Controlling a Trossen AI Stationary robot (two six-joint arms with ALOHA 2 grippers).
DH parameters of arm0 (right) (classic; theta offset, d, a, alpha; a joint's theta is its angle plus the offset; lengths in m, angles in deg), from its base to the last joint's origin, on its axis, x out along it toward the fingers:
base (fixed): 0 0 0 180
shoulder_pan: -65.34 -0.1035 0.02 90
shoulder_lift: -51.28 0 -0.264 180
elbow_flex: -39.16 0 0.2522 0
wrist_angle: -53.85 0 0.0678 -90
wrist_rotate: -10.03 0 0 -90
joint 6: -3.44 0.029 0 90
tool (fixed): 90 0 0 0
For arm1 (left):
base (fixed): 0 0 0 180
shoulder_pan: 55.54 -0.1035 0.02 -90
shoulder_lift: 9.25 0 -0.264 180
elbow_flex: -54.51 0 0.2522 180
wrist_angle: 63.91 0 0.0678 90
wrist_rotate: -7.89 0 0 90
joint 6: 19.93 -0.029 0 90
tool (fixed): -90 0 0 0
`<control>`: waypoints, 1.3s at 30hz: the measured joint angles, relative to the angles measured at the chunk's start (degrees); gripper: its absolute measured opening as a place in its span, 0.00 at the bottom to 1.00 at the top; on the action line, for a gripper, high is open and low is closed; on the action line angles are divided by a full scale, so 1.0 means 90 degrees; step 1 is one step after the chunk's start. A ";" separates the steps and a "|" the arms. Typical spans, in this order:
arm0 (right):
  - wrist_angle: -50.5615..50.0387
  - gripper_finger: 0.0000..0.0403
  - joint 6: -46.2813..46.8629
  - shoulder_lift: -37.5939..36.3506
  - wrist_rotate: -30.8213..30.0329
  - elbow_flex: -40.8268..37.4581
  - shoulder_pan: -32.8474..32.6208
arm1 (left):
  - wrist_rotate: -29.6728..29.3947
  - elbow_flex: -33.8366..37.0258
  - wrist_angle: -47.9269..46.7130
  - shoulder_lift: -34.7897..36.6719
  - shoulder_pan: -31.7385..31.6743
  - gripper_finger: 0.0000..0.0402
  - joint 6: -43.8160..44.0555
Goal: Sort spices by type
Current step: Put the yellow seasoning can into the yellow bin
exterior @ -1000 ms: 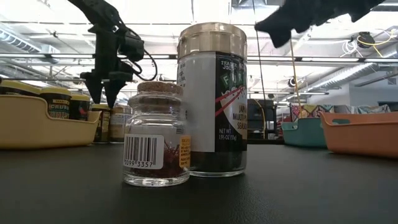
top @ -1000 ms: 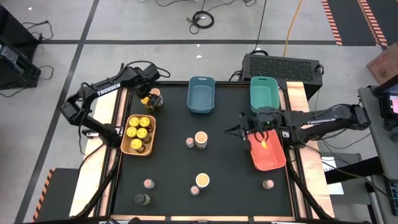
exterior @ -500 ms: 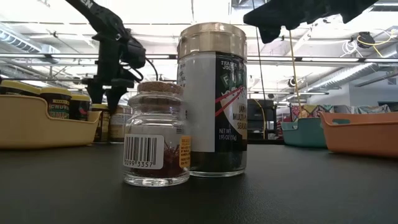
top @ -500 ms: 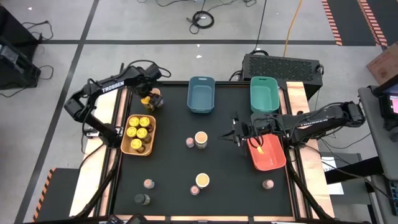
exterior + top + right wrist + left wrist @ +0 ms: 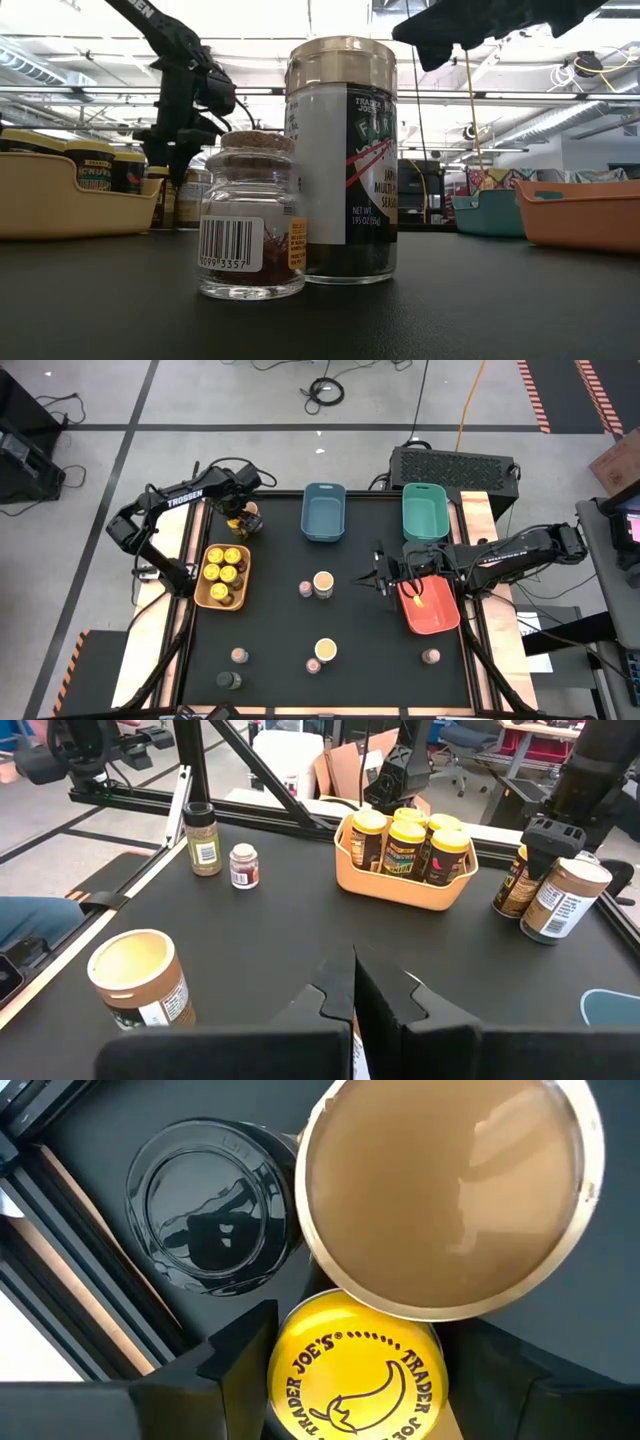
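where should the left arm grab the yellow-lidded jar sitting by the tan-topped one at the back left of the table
Grip the yellow-lidded jar around its round lid and upper body, coming straight down from above. It stands upright, and the tan-topped jar crowds one side, so the fingers should close across the two free sides. The left gripper already hangs over it, open, one finger on each side. The right gripper waits by the red bin.

Clear glass jar (image 5: 250, 215), cork stopper (image 5: 258, 142); matt black table (image 5: 480, 310).

Yellow-lidded jars (image 5: 222, 563) fill an orange bin (image 5: 203, 595) — beside blue (image 5: 323, 513), teal (image 5: 423, 511) and red (coral-toned) bins (image 5: 436, 615).
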 joint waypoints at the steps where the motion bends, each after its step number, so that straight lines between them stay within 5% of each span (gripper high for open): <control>1: -0.0009 0.00 0.0002 0.0000 0.0000 0.0000 0.0000 | 0.0001 0.0000 -0.0002 0.0000 0.0000 0.58 0.0005; 10: -0.0246 0.00 0.0002 -0.0001 0.0000 0.0002 0.0000 | -0.0014 0.0007 -0.0483 0.0209 0.0007 0.58 -0.0096; 23: -0.0241 0.00 0.0002 -0.0003 0.0002 0.0002 0.0000 | 0.0769 0.0001 -0.1013 0.2115 0.0248 0.58 0.0063; 31: -0.0172 0.00 0.0002 -0.0005 0.0002 0.0002 0.0005 | 0.1419 -0.0719 -0.1370 0.3101 0.0947 0.58 0.0724; 39: -0.0156 0.00 0.0121 -0.0005 0.0002 0.0002 0.0012 | 0.1546 -0.1256 -0.2620 0.3310 0.2438 0.58 0.1815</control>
